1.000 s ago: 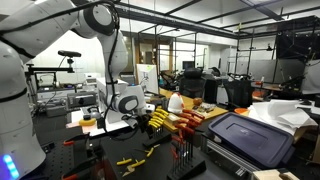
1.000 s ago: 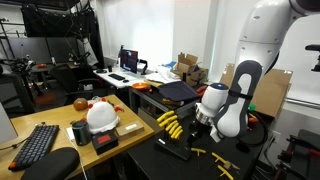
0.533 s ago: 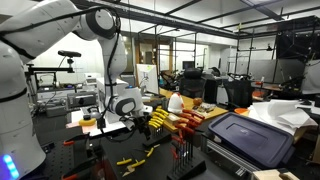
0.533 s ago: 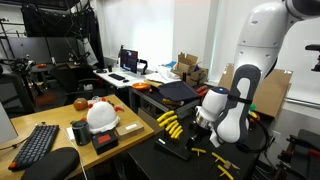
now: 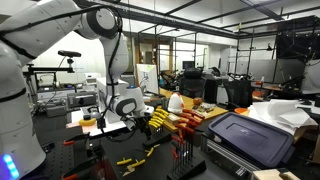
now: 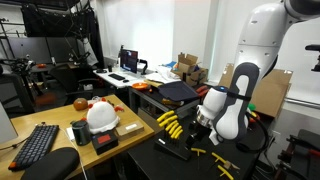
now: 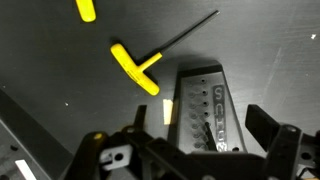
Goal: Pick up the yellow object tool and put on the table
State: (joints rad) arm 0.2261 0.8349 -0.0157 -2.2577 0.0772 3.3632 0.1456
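Observation:
A yellow T-handle tool (image 7: 135,68) lies flat on the black table (image 7: 60,60) in the wrist view, its thin dark shaft running up to the right. My gripper (image 7: 200,122) hovers above and just below-right of it, open, with nothing between its fingers (image 7: 268,126). Under the jaws stands a grey tool holder (image 7: 205,95) with rows of holes and a dark key stuck in one. In both exterior views the gripper (image 5: 133,112) (image 6: 206,122) hangs low beside a row of yellow-handled tools (image 5: 158,118) (image 6: 170,124).
The end of another yellow handle (image 7: 87,9) shows at the top of the wrist view. Loose yellow tools (image 6: 224,162) (image 5: 126,160) lie on the black table. A white helmet (image 6: 101,115), a keyboard (image 6: 36,145) and a dark bin (image 5: 250,138) stand nearby.

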